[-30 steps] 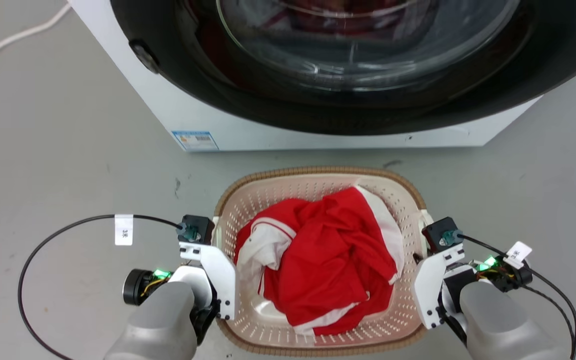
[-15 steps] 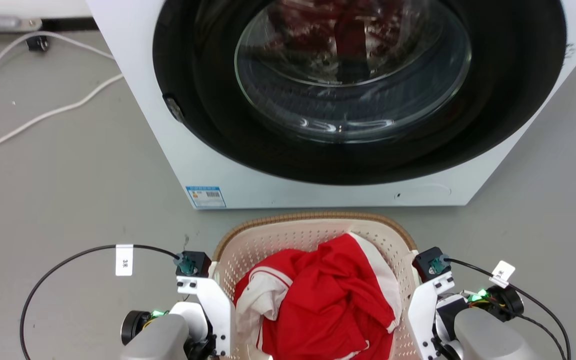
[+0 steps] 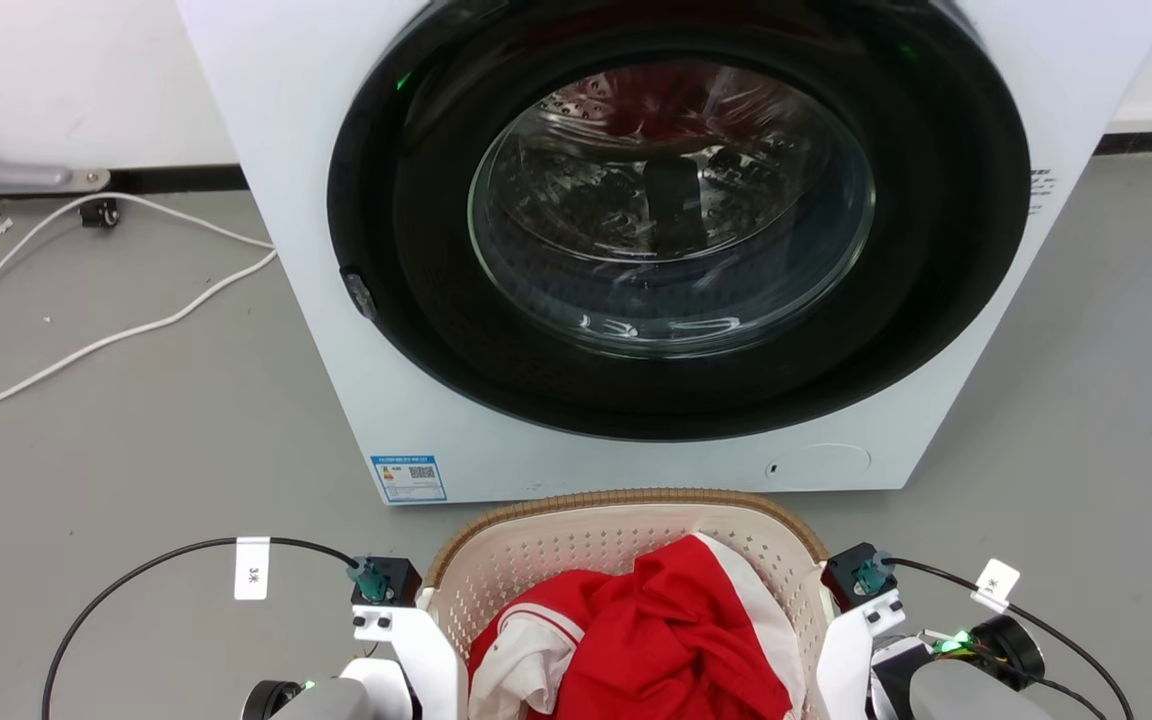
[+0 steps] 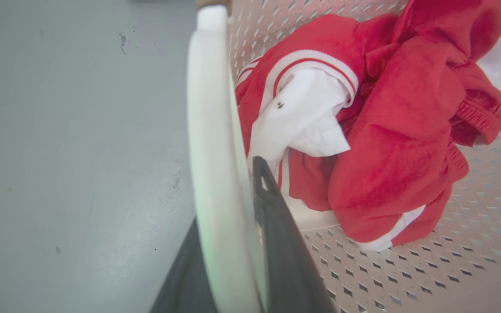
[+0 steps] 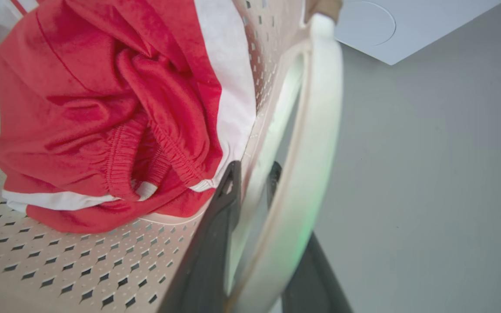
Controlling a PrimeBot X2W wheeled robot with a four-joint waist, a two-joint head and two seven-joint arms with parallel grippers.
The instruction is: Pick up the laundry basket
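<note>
The laundry basket (image 3: 626,502), cream perforated plastic with a brown woven-look rim, sits at the bottom middle of the head view, just in front of the washer. Red and white clothes (image 3: 656,640) lie bunched inside it. My left gripper (image 4: 228,191) is shut on the basket's white left loop handle (image 4: 209,108), one dark finger inside the wall and one outside. On the other side, my right gripper (image 5: 254,169) is shut on the white right loop handle (image 5: 320,108) in the same way. Both wrists (image 3: 406,640) (image 3: 861,620) flank the basket in the head view.
A white front-loading washer (image 3: 316,250) with a dark round glass door (image 3: 671,200) stands close behind the basket. White cables (image 3: 86,340) run over the grey floor at the left, towards the wall. Black camera cables (image 3: 136,580) loop beside each wrist.
The head camera has tilted up, so the washer door shows in full and the basket and wrists sit lower in the picture. Both grippers have stayed on the basket's sides.
</note>
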